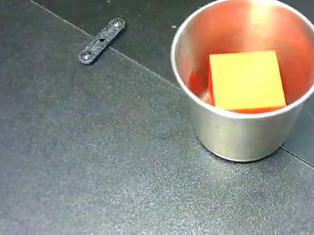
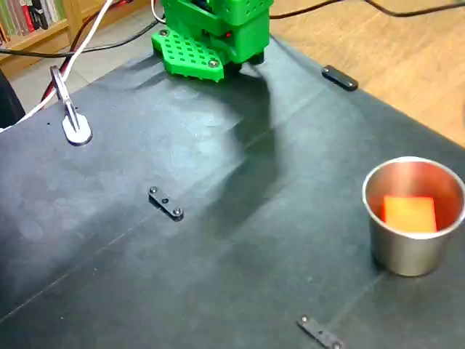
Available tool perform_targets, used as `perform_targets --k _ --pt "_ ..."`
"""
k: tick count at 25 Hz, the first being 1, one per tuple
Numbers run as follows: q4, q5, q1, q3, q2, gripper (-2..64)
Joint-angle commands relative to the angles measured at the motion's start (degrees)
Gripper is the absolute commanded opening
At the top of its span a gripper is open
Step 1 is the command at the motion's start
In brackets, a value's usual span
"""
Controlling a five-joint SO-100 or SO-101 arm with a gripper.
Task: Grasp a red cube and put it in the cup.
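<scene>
Where the closer fixed view looks down, the cup (image 1: 251, 77) stands upright at about three o'clock in the frame, and the red cube (image 1: 246, 80) lies inside it on the bottom, one flat face turned up and lit orange. Its colour glows red on the shiny inner wall around it. The cube sits toward the six o'clock side of the cup's floor, and the near rim hides its lower edge.

A small black strip with holes (image 1: 102, 40) lies flat at about ten o'clock from the cup, well apart from it, across a seam in the dark table mat (image 1: 81, 164).

From the wider fixed view, the cup (image 2: 414, 214) stands at four o'clock on the mat (image 2: 218, 254), with the cube (image 2: 410, 214) in it. At twelve o'clock the arm's green base (image 2: 214, 33) sits at the far edge of the table. A black strip (image 2: 166, 203) lies near the middle, another (image 2: 322, 334) at five o'clock and another (image 2: 339, 78) at one o'clock. A white clamp (image 2: 73, 116) stands at ten o'clock.

No pincer shows in either view, so I cannot tell whether its fingers are apart or together.
</scene>
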Motion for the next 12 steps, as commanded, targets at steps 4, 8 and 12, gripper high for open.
perform_targets --k 4,8,12 --pt "2.9 0.44 0.35 -0.09 5.89 35.6" --pt "6.59 0.44 0.44 -0.09 8.26 35.6" --pt "9.4 0.44 0.44 -0.09 9.05 35.6"
